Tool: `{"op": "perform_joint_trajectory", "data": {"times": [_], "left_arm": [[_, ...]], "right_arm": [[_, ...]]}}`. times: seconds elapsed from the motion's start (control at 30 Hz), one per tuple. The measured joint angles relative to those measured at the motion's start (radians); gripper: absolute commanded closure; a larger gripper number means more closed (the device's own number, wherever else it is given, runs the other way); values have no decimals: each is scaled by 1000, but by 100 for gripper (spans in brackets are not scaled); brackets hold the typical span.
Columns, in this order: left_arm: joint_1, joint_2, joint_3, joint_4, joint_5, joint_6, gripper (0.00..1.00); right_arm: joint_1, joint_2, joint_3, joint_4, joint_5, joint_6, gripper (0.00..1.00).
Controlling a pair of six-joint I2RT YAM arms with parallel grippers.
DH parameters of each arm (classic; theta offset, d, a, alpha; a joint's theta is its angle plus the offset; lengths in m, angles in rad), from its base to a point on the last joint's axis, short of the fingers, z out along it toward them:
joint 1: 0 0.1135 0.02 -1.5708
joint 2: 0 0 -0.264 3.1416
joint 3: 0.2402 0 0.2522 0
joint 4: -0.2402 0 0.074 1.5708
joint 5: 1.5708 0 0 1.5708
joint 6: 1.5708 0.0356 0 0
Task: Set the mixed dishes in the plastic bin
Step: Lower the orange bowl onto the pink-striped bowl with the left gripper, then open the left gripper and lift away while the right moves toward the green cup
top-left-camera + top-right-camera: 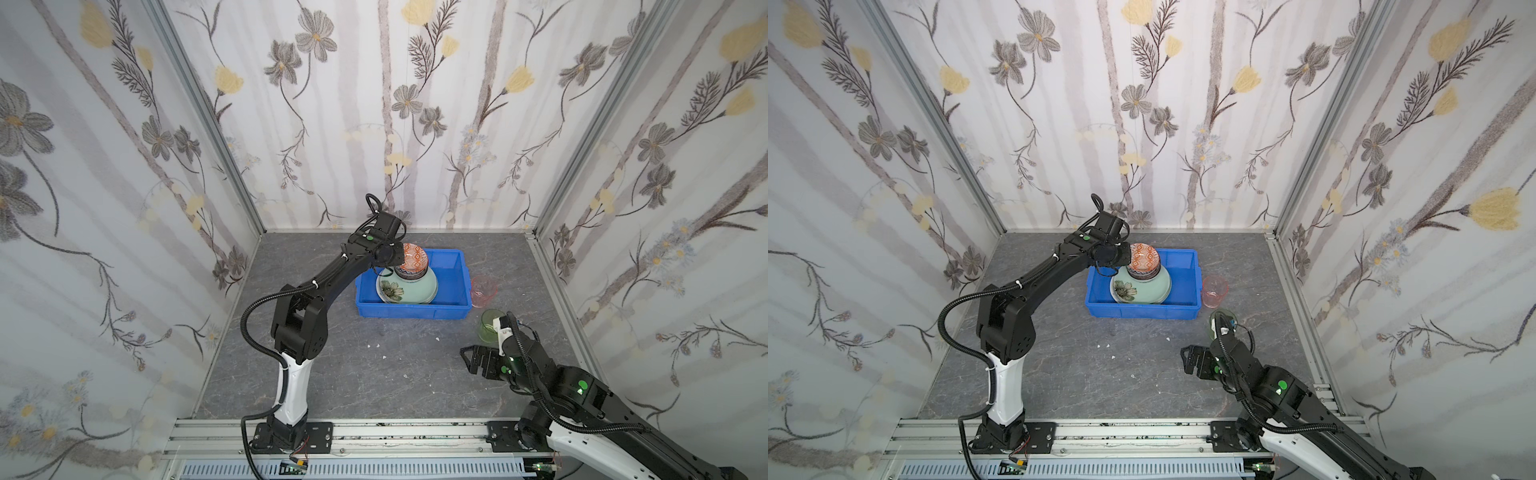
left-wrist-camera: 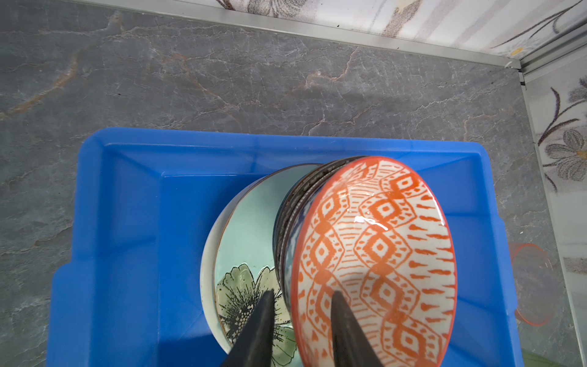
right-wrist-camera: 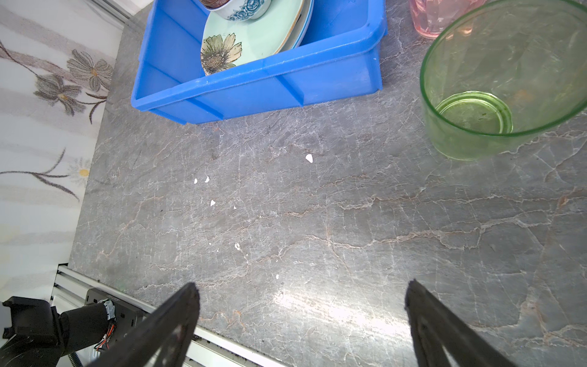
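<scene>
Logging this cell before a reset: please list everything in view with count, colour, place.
tabletop: one, grey marbled, under everything
blue bin: one, bright blue, centre back
plates: stack, mint green flowered on top, in the bin
lower bowls: several, dark and blue-white, stacked on the plates
orange bowl: one, orange-white, tilted over that stack
pink tumbler: one, clear pink, right of the bin
green tumbler: one, clear green, nearer than the pink
white chips: several, before the bin
left gripper: black, closed on the orange bowl's rim
right gripper: black, open, empty, front right
</scene>
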Motion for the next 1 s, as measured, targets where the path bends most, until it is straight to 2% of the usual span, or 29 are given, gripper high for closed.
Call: {"op": "perform_joint_trajectory", "data": {"times": [0.43, 0.8, 0.87, 1.0], "left_arm": [[-18, 15, -18, -1, 0, -11, 76], [-18, 43, 2, -4, -8, -14, 77], [-18, 43, 2, -4, -7, -14, 74], [-19, 43, 2, -4, 6, -14, 61]], "right_arm": [[0, 6, 2, 1, 0, -3, 0], [-2, -1, -1, 0, 2, -3, 0], [-2, -1, -1, 0, 2, -3, 0], [-3, -2, -2, 1, 3, -3, 0]]}}
